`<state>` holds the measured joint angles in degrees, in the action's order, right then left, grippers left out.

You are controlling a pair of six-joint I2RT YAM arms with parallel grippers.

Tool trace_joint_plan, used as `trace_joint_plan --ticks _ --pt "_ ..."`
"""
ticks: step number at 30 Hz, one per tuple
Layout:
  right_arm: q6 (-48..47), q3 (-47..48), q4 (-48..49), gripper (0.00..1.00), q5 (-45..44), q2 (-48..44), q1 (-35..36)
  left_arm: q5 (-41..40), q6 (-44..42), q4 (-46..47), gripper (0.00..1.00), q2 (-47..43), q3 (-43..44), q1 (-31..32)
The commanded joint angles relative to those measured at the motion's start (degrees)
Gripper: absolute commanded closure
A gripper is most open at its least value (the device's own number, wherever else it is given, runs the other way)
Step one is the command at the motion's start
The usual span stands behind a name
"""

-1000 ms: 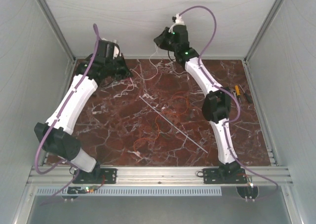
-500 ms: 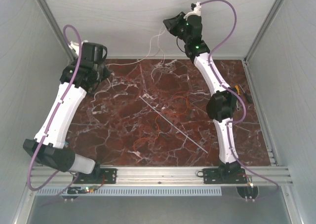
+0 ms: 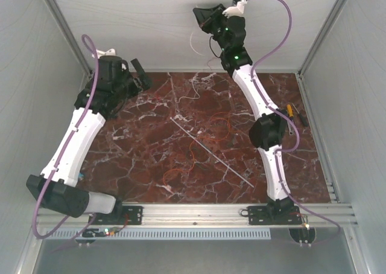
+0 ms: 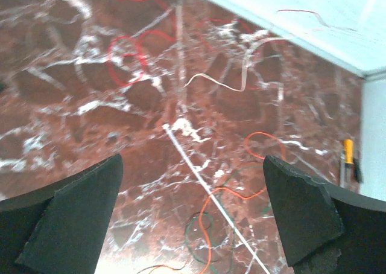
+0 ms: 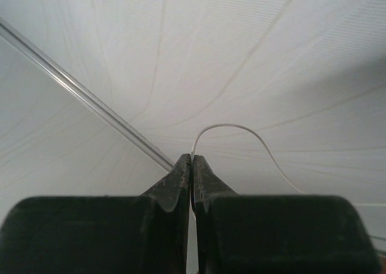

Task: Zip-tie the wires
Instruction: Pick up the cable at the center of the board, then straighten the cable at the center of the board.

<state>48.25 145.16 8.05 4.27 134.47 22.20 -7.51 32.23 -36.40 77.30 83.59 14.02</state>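
My right gripper [image 3: 197, 14] is raised high against the back wall, shut on a thin white wire [image 5: 235, 127]. The strand arcs out above the jaws in the right wrist view and hangs down [image 3: 192, 43] to the table. Red-orange wires [image 3: 219, 127] lie in loose loops on the marble top; the left wrist view shows red curls [image 4: 126, 60] and an orange loop [image 4: 265, 144]. The pale zip tie [image 3: 211, 153] lies straight and diagonal mid-table, well below my left fingers [image 4: 199, 180]. My left gripper [image 3: 142, 73] hovers open over the far-left table, holding nothing.
A yellow-handled tool [image 3: 292, 113] lies by the table's right edge, also visible as a yellow-handled tool [image 4: 348, 159] in the left wrist view. Aluminium frame posts and white walls close in the table on three sides. Purple cables loop off both arms.
My left gripper pulled back to the left and opened wide. My right arm rose higher along the back wall, lifting the white wire with it.
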Motion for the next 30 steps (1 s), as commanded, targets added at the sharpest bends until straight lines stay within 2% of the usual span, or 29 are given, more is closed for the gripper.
trace_joint_plan --ticks 1,7,11,18,24,30 --pt "-2.2 3.6 7.3 1.0 -5.6 -0.4 1.3 11.8 -4.8 13.1 0.0 0.4 -0.1 -0.1" --pt "-17.1 8.2 13.4 1.0 -12.0 -2.1 1.5 21.3 -3.9 20.4 0.01 1.0 -1.8 0.0" --pt "-28.2 8.1 15.8 1.0 -10.8 -5.5 1.5 25.3 -3.6 30.2 0.0 1.2 -5.8 1.2" --pt "-34.4 7.7 17.6 1.0 -13.8 -8.9 0.4 28.0 -7.3 42.3 0.0 8.1 -4.8 5.8" --pt "-37.3 7.4 16.1 1.0 -14.9 -11.7 -0.4 26.1 -8.5 59.2 0.1 10.0 -14.1 8.5" --pt "-38.7 4.7 14.6 1.0 -16.6 -15.6 -1.5 27.0 -11.2 58.6 0.06 12.1 -13.8 11.6"
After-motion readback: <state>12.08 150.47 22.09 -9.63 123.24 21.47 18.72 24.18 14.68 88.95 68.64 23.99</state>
